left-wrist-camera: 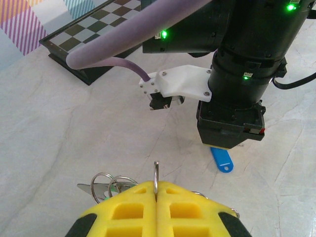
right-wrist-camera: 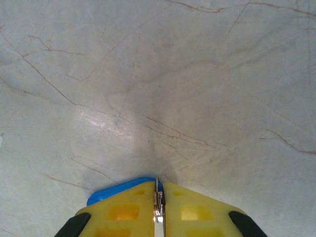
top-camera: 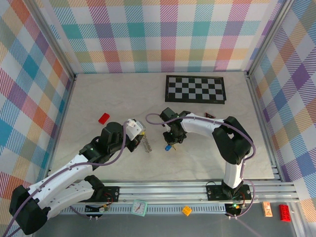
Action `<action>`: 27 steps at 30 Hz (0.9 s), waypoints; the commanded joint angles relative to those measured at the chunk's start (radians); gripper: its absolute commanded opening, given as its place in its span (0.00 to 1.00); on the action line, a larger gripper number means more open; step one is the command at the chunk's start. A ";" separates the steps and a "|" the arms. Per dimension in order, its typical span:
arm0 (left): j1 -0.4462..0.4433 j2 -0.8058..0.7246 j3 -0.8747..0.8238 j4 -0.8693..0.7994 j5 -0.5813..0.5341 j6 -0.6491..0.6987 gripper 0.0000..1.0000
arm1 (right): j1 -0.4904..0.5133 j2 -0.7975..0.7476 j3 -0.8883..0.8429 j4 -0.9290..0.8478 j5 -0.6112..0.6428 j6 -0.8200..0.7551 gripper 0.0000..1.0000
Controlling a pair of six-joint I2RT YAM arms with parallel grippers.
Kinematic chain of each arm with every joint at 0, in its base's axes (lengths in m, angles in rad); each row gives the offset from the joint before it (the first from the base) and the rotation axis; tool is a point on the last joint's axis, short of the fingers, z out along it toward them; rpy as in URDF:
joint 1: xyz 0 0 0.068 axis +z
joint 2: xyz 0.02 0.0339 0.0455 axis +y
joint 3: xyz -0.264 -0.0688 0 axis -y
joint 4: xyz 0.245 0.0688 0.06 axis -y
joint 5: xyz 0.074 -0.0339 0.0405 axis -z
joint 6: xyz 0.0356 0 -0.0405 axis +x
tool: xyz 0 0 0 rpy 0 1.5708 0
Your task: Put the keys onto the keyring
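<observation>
My left gripper (left-wrist-camera: 156, 185) is shut on the keyring (left-wrist-camera: 156, 173), whose thin silvery wire stands upright between the yellow pads. More small rings and a bit of the green key (left-wrist-camera: 109, 192) hang at its left side. In the top view the left gripper (top-camera: 139, 137) holds the keyring (top-camera: 147, 144) well above the table's middle. The blue key (left-wrist-camera: 222, 160) lies flat on the table, partly under my right gripper (top-camera: 170, 142). In the right wrist view the right gripper (right-wrist-camera: 158, 185) is part open around a silvery metal piece of the blue key (right-wrist-camera: 116, 190), pressed close to the table.
A black-and-white chequered board (top-camera: 195, 89) lies at the back right. A red block (top-camera: 103, 118) sits on the left and a small red triangle (top-camera: 211, 115) behind the right arm. Chequered walls enclose three sides.
</observation>
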 commanded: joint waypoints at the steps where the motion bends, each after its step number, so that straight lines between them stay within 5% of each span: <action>1: -0.008 -0.005 -0.002 0.044 0.020 0.007 0.00 | 0.003 0.010 0.025 -0.029 0.003 -0.003 0.12; 27: -0.008 -0.002 -0.001 0.045 0.022 0.009 0.00 | 0.004 0.019 0.033 -0.035 0.002 -0.003 0.09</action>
